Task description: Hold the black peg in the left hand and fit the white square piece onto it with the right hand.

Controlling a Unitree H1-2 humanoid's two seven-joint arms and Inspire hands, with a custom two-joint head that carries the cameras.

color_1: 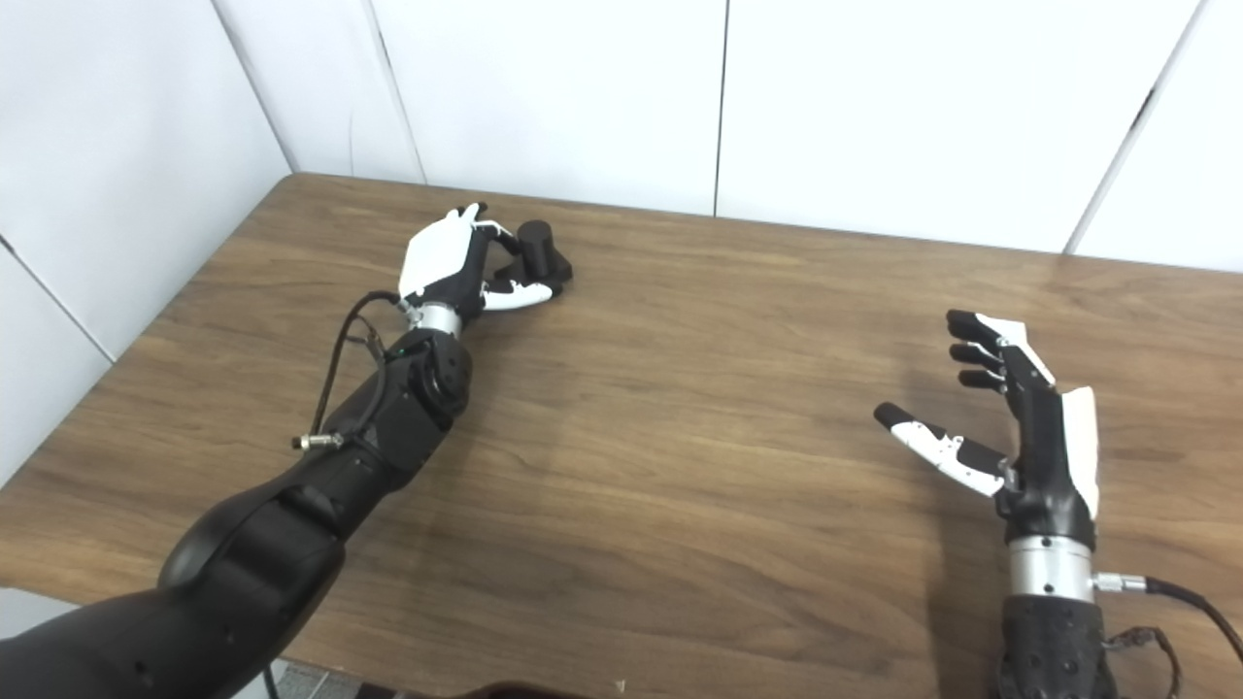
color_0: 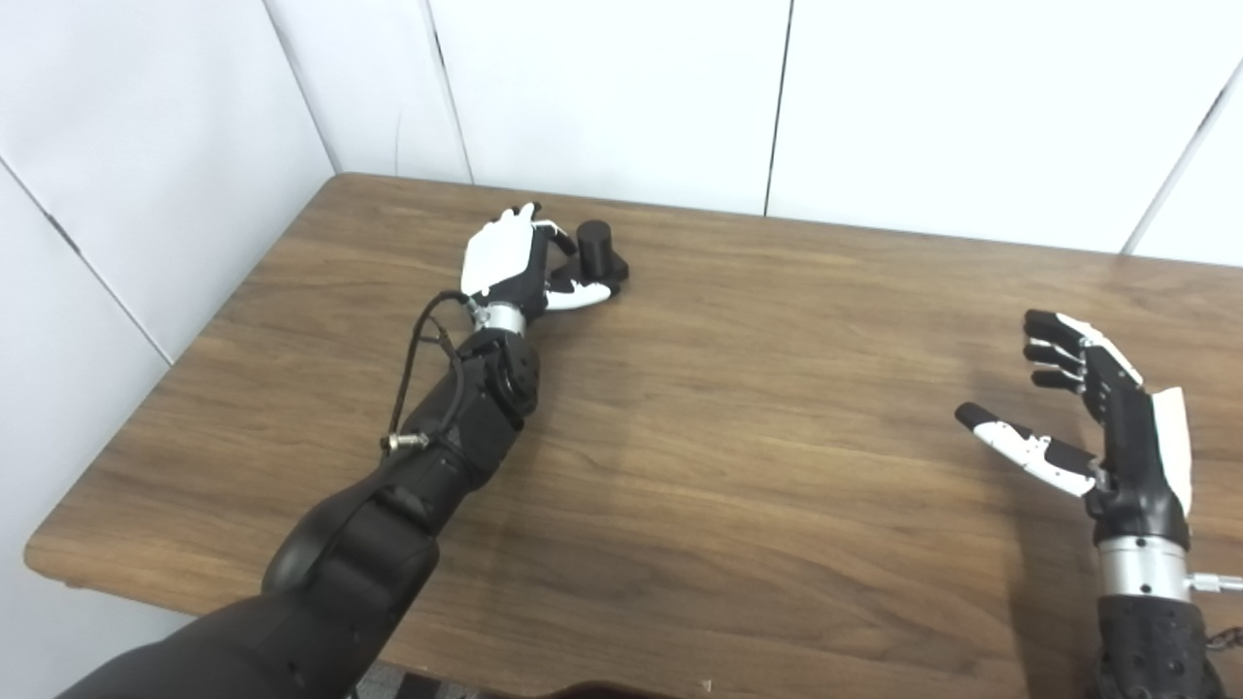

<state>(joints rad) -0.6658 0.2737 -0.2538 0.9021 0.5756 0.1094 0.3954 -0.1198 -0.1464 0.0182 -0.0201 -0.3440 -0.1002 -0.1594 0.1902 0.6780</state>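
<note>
— Brown wooden table [color_0: 738,466], white panelled walls [color_0: 621,87] behind. Left hand [color_0: 513,264]?
— Reached to the far left part of the table, white back turned up, fingers [color_0: 561,236] curled toward the black peg [color_0: 600,254], thumb lying along the peg's near side at its base.
— Gripping it?
— Touching or very nearly so; cannot tell whether closed firm. Peg upright on the wood, not lifted.
— Right hand [color_1: 1015,417]?
— Well apart, over the near right part of the table. Part open, thumb stuck out to the left, fingers half bent, holding nothing.
— Anything hard to make out?
— Contact between fingers and peg hidden by the hand's own back. Peg's foot partly covered by the thumb. Right forearm cut off at the bottom edge. No white square piece found in either view.
</note>
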